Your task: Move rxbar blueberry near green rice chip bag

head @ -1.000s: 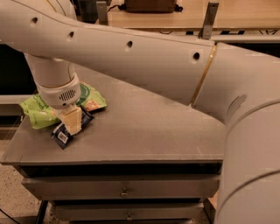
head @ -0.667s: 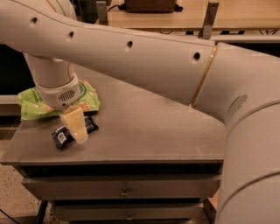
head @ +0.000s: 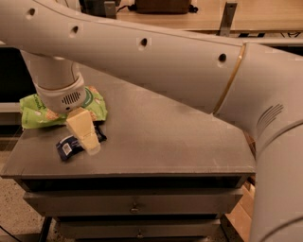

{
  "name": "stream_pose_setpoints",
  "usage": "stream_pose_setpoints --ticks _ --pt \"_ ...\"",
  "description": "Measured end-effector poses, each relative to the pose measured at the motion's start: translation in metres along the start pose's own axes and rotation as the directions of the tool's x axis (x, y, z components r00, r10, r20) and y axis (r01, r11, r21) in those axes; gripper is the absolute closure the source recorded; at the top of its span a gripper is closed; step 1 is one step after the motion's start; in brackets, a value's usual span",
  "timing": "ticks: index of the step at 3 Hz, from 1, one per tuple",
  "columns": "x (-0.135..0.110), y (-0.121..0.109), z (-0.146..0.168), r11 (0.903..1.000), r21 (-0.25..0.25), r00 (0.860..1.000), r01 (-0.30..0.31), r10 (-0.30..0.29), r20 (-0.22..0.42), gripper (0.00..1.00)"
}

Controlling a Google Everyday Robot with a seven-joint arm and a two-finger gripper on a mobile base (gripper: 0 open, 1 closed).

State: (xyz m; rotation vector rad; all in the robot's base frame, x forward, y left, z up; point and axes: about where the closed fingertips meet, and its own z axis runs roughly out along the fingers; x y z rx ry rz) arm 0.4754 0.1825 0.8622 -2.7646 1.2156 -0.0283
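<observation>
The rxbar blueberry [head: 70,147], a small dark navy wrapper with a white label patch, lies flat near the table's front left corner. The green rice chip bag [head: 34,113] lies just behind it at the left edge, partly hidden by my arm. My gripper [head: 88,140] hangs from the white wrist over the bar's right end, with a cream finger [head: 83,130] reaching down above it. The bar's right part is hidden behind that finger.
The grey metal table [head: 165,142] has drawers [head: 135,206] below its front edge. My large white arm [head: 189,66] crosses the whole upper view and blocks the table's back. A wooden shelf unit [head: 189,12] stands behind.
My gripper has risen slightly. The rxbar has shifted slightly and lies flatter on the table.
</observation>
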Motion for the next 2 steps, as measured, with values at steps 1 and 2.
stream_pose_setpoints --ticks 1,2 --pt "0.0054 0.0017 -0.0266 0.9993 0.034 0.999 -0.012 0.014 -0.031 0.00" --pt "0.0056 0.0019 -0.0285 0.9992 0.037 0.999 -0.013 0.014 -0.033 0.00"
